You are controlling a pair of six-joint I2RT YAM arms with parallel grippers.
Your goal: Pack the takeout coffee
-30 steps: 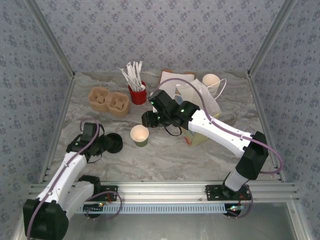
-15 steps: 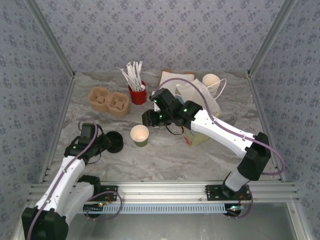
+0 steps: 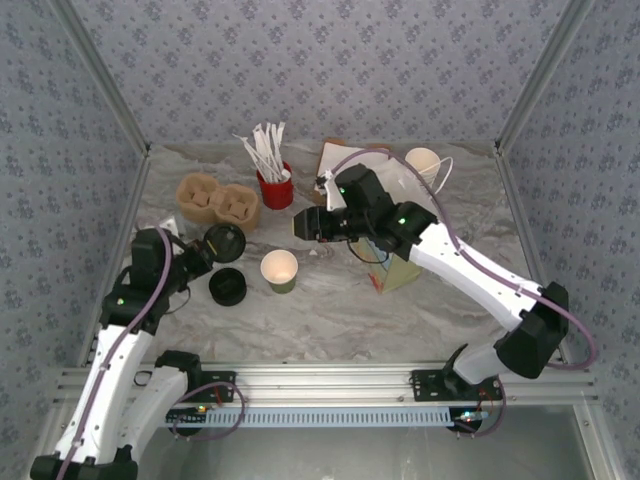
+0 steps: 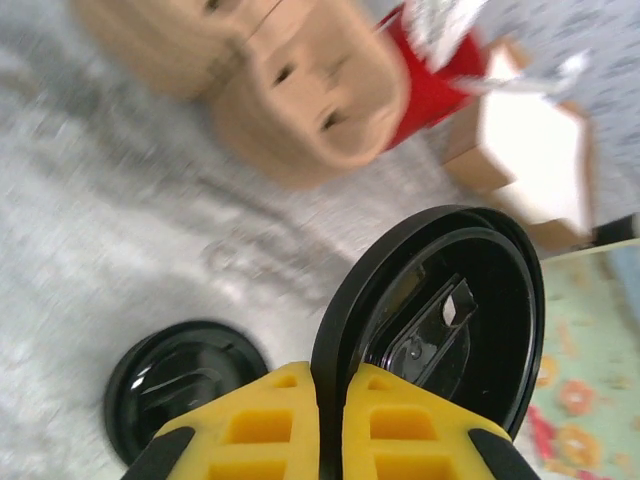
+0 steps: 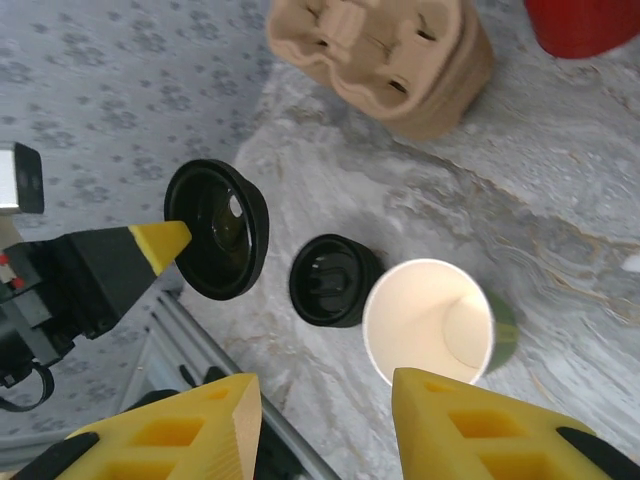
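Note:
The takeout coffee cup, olive-green outside and cream inside, stands upright and lidless on the marble table; from the right wrist the cup is seen from above. My left gripper is shut on the rim of a black lid and holds it on edge above the table, left of the cup. The left wrist view shows the gripper pinching that lid. My right gripper hangs open above and behind the cup, with nothing between the jaws.
Another black lid lies on the table just left of the cup. A brown cup carrier and a red holder of stirrers sit behind. The paper bag and stacked cups stand at the back right.
My left gripper closed on a black lid and lifted it up and back off the lid left on the table. My right arm rose a little.

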